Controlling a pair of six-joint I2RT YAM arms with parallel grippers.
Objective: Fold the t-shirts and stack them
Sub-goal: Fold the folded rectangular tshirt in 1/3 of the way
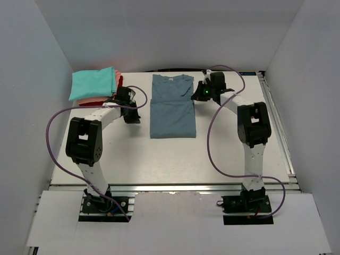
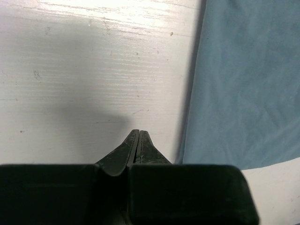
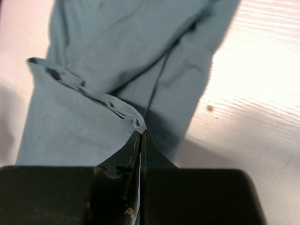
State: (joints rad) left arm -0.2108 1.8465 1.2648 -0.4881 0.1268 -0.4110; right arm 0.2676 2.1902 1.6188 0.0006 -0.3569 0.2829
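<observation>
Slate-blue t-shirt (image 1: 172, 109) lies flat by the middle of the table's (image 1: 159, 159) far edge, folded to a long rectangle with the collar at the far end. Right gripper (image 3: 141, 133) has its jaws pressed together on a bunched fold of cloth at the shirt's right side. Left gripper (image 2: 139, 133) is closed on nothing, over bare table just left of the shirt. Teal t-shirt (image 1: 93, 84) tops a salmon-pink t-shirt (image 1: 116, 76) and a red t-shirt (image 1: 121, 82) in the far left corner
</observation>
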